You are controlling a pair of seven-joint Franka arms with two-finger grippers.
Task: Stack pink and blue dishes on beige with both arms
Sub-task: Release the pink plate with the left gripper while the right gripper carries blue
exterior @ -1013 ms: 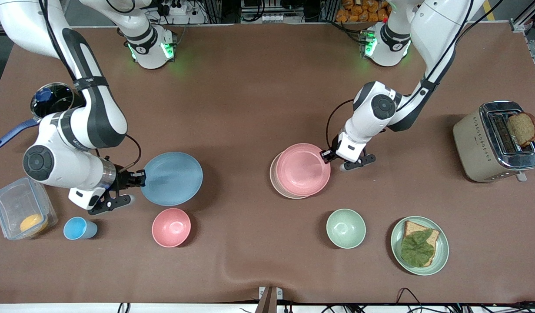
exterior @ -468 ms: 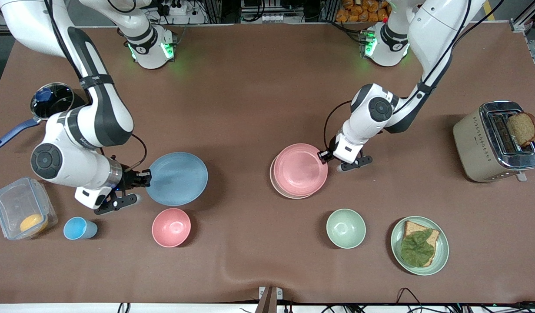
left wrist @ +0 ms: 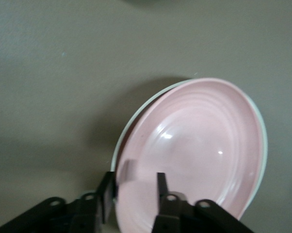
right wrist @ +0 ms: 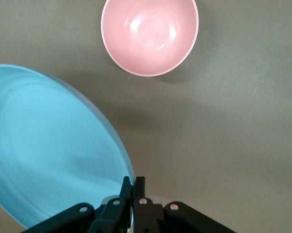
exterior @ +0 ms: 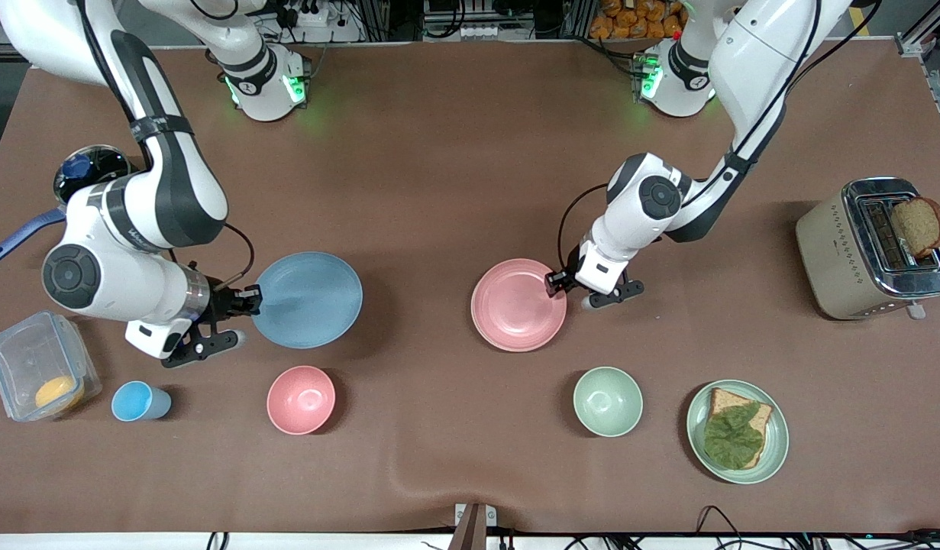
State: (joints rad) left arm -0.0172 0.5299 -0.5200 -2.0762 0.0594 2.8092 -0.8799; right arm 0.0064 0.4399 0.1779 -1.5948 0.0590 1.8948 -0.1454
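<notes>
The pink plate (exterior: 518,304) lies on the beige plate (left wrist: 118,145) near the middle of the table (exterior: 454,191), covering it so fully that the front view shows none of it; only a thin pale rim shows around the pink one in the left wrist view. The left gripper (exterior: 555,282) sits at the pink plate's edge on the side toward the left arm's end, its fingers (left wrist: 161,182) spread apart on either side of the rim, with a gap between them and the plate. The blue plate (exterior: 308,299) is toward the right arm's end, well apart from the stack, and the right gripper (exterior: 250,300) pinches its rim, fingers pressed tight on the edge, as the right wrist view shows. A pink bowl (exterior: 301,399) stands nearer the front camera than the blue plate, with a blue cup (exterior: 139,402) beside it toward the right arm's end. A green bowl (exterior: 608,401) and a green plate (exterior: 777,439) with bread stand nearer the camera than the stack.
</notes>
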